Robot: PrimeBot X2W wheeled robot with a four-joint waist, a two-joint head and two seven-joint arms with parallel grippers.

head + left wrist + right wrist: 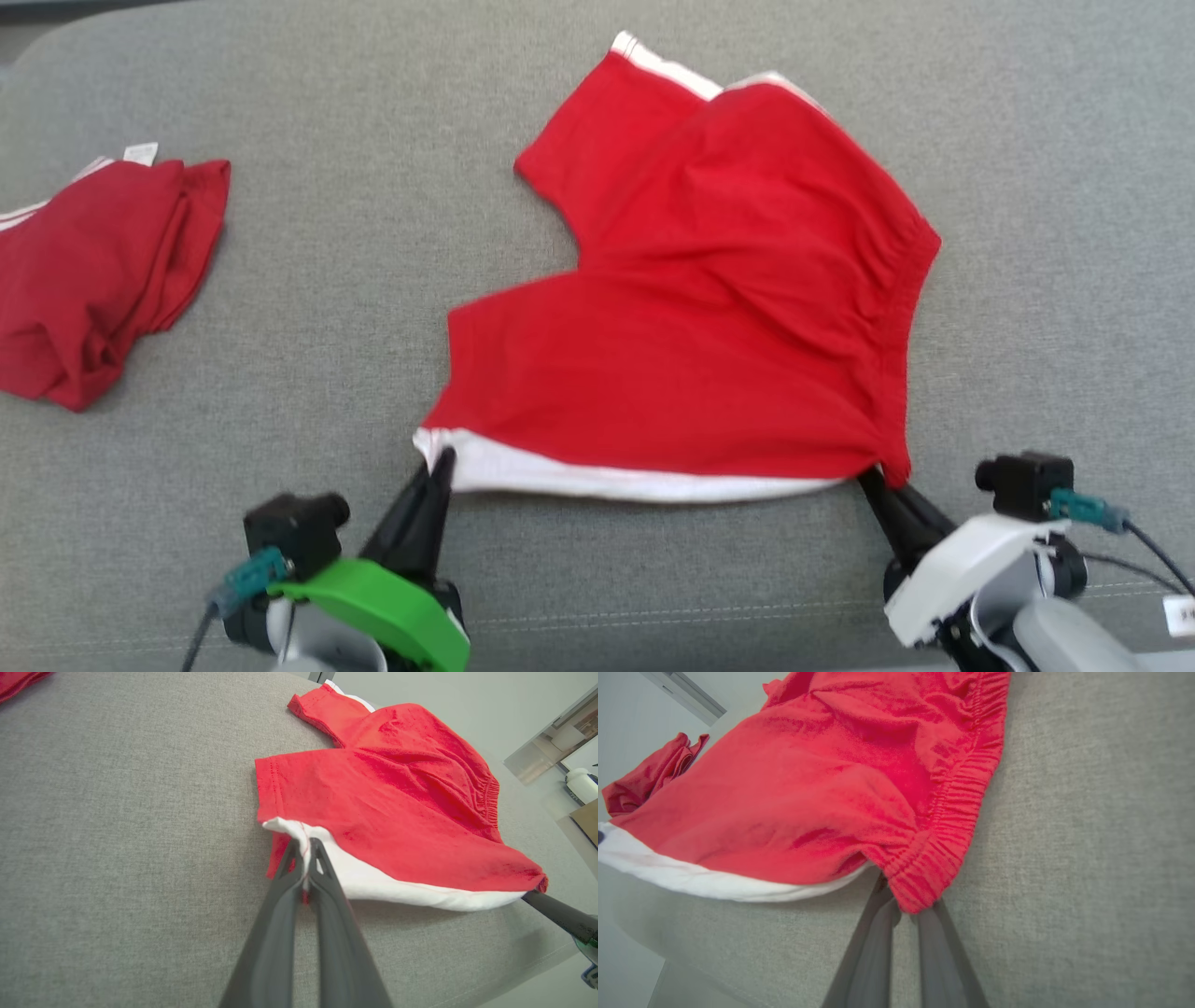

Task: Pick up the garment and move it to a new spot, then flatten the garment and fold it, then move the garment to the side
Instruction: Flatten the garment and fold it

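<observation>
The red shorts lie spread on the grey cushion. The left gripper is clamped on the white-trimmed leg corner, the right gripper on the waistband corner. This looks like the flatten-and-fold step; next, both should lift that near edge together, keeping it taut.

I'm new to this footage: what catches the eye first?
Bright red shorts lie spread on the grey cushion, white trim along the near edge. The left gripper pinches the near hem corner, the right gripper the waistband corner. A second red garment sits crumpled at the left.
</observation>
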